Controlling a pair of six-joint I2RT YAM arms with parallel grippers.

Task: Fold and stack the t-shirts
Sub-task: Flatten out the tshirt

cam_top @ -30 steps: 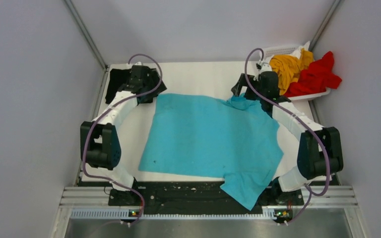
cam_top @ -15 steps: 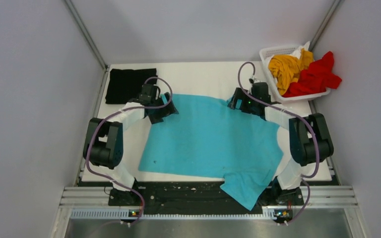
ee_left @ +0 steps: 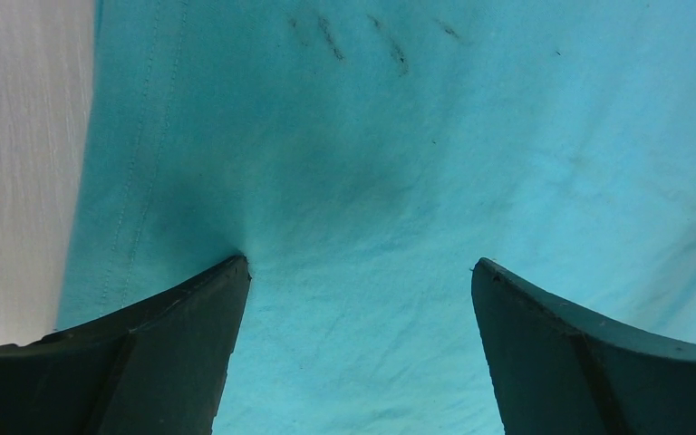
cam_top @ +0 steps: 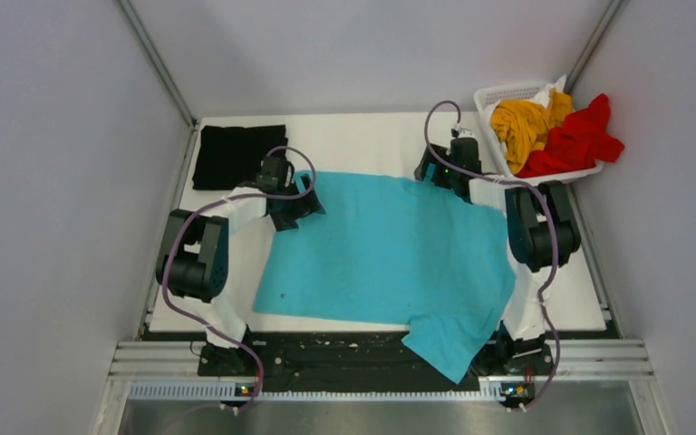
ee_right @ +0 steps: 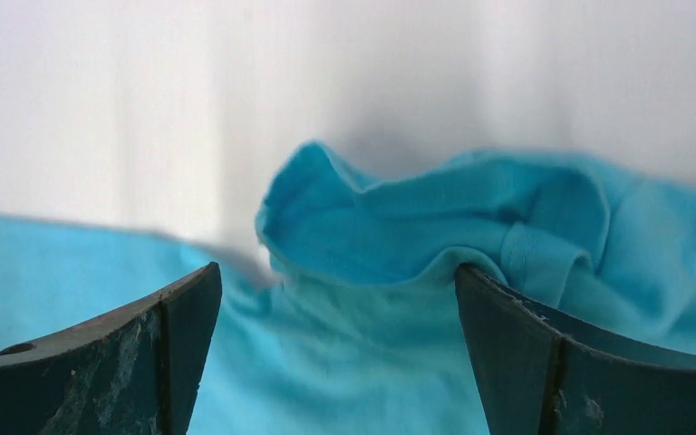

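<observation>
White table (cam_top: 372, 140) within grey walls (cam_top: 54, 181) bears turquoise shirt (cam_top: 390, 245).

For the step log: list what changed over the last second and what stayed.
The left gripper moved from over the black shirt to the turquoise shirt's far-left corner. The right gripper shifted left from beside the basket to its far-right corner, where the cloth is still bunched. Both are open. The black shirt, the basket, its yellow shirt and red shirt stayed put.
</observation>
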